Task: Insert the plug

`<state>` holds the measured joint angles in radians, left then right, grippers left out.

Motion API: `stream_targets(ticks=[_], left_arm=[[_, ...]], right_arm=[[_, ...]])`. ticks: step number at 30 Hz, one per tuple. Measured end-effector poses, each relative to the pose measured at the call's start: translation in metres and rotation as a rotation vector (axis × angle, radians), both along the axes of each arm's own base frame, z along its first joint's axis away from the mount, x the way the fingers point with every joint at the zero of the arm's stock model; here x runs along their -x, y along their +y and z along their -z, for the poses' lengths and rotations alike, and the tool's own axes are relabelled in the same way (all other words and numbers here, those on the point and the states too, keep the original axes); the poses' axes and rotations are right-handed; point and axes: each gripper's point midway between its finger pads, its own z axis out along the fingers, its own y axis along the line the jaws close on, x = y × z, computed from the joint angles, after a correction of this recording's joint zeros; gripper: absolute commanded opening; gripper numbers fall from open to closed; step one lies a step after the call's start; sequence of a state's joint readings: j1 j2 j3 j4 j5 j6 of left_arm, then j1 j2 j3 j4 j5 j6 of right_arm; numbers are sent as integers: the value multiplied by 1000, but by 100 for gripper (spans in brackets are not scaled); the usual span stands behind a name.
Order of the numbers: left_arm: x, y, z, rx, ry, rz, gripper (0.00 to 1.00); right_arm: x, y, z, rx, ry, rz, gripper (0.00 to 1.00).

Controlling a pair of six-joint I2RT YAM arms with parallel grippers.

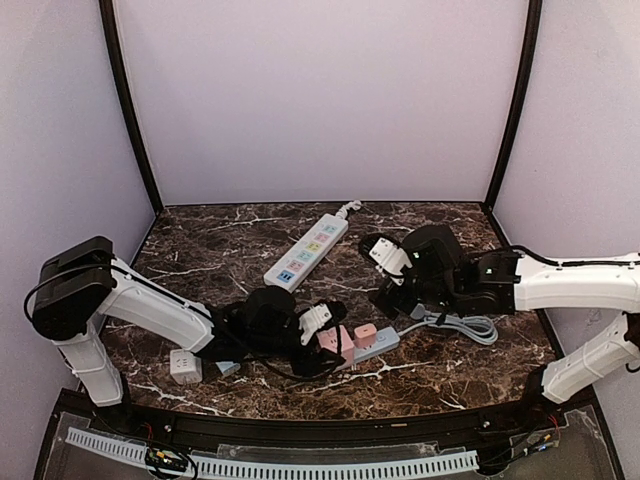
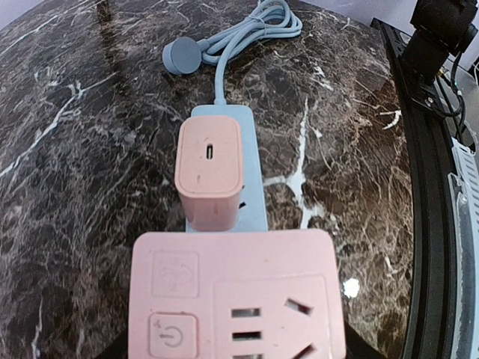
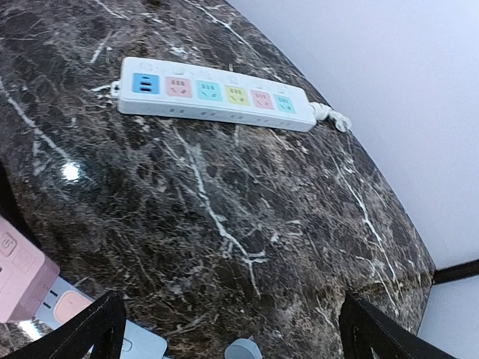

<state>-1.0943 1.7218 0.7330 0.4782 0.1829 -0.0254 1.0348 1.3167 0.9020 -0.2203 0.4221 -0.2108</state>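
The plug, a pink cube adapter (image 2: 236,295) with sockets on its top face, sits at the near end of a light-blue power strip (image 2: 253,213). My left gripper (image 1: 322,336) is closed around it; only dark finger edges show at its lower corners. Whether its pins are in the strip is hidden. A pink charger (image 2: 209,172) stands plugged in just beyond it. The strip's blue cable (image 2: 247,34) ends in a round plug (image 2: 183,56). My right gripper (image 3: 236,329) hangs open over bare marble, behind the strip (image 1: 378,345).
A long white power strip (image 1: 307,250) with coloured sockets lies at the back centre, also in the right wrist view (image 3: 217,93). A white cube adapter (image 1: 185,365) sits by the left arm. The grey-blue cable (image 1: 462,325) coils under the right arm.
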Motion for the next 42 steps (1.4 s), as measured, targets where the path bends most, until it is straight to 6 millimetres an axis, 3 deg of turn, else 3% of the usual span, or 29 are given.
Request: stream_targets(ticks=[4,10,15,18,22,25,31,37,42], left_arm=[[-11,-25,-1,12,-26,24,52],[-28,-63,-2,19,-75,62,54],[-49,-101,-4,32,-120,77,58],[-61,-118,-4,39,-130,75,63],[-74,-138,-4,57,-154,73,77],[-75,-142,1,52,-158,77,89],[-76,-141,-5,62,-152,73,98],[-71,-123,-37,87,-141,36,99],[-70,-91,-72,108,-155,-60,99]], right_arm=[[-23,-31,-5,-40,-38,159,99],[-51,-96,-26,-185,-95,456,99],[-59,-143,-41,-312,-144,647,99],[-58,-158,-47,-362,-161,701,99],[-57,-167,-59,-427,-182,731,99],[-56,-167,-66,-464,-188,731,99],[-54,-162,-67,-499,-167,710,99],[-51,-154,-73,-552,-142,664,99],[-49,-147,-71,-575,-108,632,99]])
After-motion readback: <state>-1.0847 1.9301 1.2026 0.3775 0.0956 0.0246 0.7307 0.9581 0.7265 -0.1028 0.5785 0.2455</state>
